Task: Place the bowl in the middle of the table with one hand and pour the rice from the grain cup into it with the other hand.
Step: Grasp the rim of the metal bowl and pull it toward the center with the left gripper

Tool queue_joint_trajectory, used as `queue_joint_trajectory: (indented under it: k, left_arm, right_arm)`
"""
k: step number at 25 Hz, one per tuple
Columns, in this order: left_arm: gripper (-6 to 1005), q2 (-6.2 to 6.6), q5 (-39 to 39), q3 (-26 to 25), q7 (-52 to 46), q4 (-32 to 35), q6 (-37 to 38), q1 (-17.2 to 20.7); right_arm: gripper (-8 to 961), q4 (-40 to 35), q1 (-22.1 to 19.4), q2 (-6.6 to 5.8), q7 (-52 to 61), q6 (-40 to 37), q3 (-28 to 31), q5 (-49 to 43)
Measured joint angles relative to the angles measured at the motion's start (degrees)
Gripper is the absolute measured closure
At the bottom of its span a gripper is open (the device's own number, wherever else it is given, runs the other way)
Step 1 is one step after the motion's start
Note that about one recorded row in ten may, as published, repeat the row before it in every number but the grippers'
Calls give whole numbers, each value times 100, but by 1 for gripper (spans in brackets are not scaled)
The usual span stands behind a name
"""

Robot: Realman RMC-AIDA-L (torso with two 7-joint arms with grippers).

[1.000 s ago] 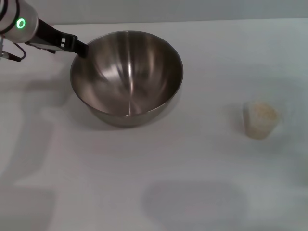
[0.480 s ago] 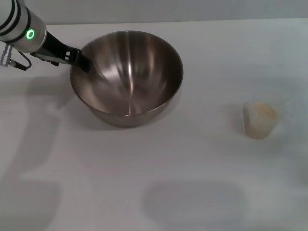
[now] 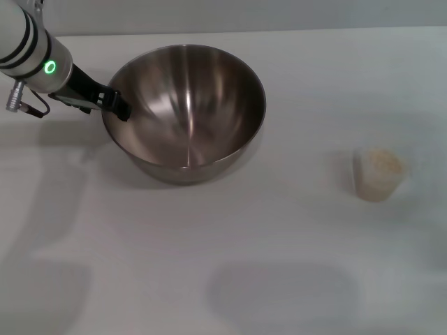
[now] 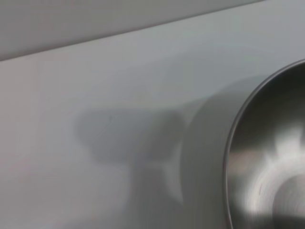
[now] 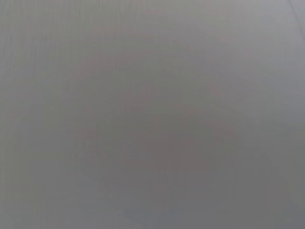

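Looking down, we see the white counter carrying the bowl left of centre. Our left gripper sits at its left rim; whether its jaws grip it we cannot tell. The grain cup of rice stands well apart, right.

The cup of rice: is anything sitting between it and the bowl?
Nothing visible does. Only bare table lies between the cup and the bowl. The left pincer is at the bowl's far side from the cup.
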Motion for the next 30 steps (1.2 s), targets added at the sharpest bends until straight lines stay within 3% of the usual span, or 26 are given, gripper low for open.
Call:
queue_joint_trajectory:
  k: [15, 20, 26, 30]
  left_arm:
    - [518, -19, -44, 52, 66, 226, 116, -76]
    - [749, -24, -46, 29, 67, 278, 125, -112]
    - [864, -16, -52, -66, 68, 294, 152, -114]
    - [862, -12, -73, -308, 193, 340, 153, -141]
  right_arm:
    - [241, 0, -29, 17, 0, -50, 0, 0]
    - [241, 0, -39, 17, 0, -52, 0, 0]
    - [241, 0, -28, 14, 0, -51, 0, 0]
    - [242, 0, -22, 8, 0, -49, 0, 0]
